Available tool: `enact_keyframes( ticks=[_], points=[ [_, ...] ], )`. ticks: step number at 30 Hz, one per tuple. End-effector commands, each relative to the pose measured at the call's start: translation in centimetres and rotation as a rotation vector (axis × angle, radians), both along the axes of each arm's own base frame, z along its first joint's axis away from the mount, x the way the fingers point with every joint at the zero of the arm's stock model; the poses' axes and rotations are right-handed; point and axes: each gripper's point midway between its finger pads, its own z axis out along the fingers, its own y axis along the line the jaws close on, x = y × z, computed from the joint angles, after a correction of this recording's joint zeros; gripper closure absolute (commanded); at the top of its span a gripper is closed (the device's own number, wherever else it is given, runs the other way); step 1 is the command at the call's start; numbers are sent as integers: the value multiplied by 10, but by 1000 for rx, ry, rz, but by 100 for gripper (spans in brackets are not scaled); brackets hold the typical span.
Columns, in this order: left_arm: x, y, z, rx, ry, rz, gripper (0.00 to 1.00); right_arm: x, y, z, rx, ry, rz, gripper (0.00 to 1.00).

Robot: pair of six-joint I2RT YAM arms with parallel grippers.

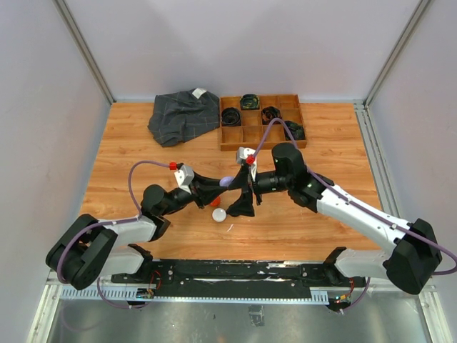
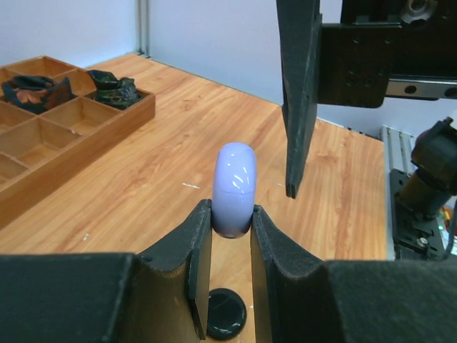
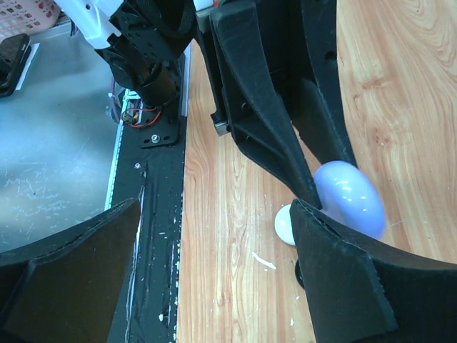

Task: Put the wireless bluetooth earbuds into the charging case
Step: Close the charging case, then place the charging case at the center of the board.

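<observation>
Left jaws: my left gripper [image 2: 230, 211] is clamped on the charging case [image 2: 235, 182], one finger pressing each flat side of its lower part.
Charging case: lavender and pill-shaped, it stands upright in that grip with its rounded top clear of the fingers. A thin seam runs across it and the two halves sit together.
Where it is: held off the bench [image 1: 136, 143], over the middle and a little toward the near edge.
Right jaws: my right gripper [image 3: 214, 207] is spread wide and grips nothing.
Right finger: one dark finger [image 2: 300, 93] hangs just beside the case with a gap between them. From my right wrist the case sits close to my other finger, and I cannot tell whether they touch.
Under the case: a white puck [image 1: 218, 214] and a black puck [image 2: 226, 312] lie on the wood close together.
Small bits: a tiny white fleck [image 3: 263, 261] lies near the white puck, too small for me to name.
Far edge: a wooden tray [image 1: 261, 146] with square compartments sits right of the middle, with dark, patterned bundles of cloth in several of them.
Beside it: a crumpled grey cloth [image 1: 182, 116] lies just left of the tray.
</observation>
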Motion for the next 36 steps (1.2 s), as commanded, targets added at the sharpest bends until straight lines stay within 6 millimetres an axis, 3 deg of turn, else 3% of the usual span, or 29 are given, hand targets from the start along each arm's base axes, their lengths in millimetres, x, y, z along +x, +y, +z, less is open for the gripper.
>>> enact_keyframes(
  ticks=[1, 8, 16, 25, 30, 36],
  points=[
    [16, 1, 8, 14, -26, 52, 100, 7, -5, 6, -12, -16, -73, 13],
    [39, 5, -16, 56, 126, 151, 99, 47, -32, 5, -93, -99, -373, 10],
    [57, 22, -43, 74, 345, 312, 99, 80, -80, -15, -176, -148, -708, 6],
    [50, 61, -85, 121, 596, 516, 98, 95, -126, -25, -158, -180, -979, 2],
    [40, 81, -109, 123, 748, 602, 98, 96, -138, -30, -136, -179, -1047, 2],
    [17, 85, -135, 112, 954, 604, 97, 96, -144, -36, -125, -173, -1083, 2]
  ],
)
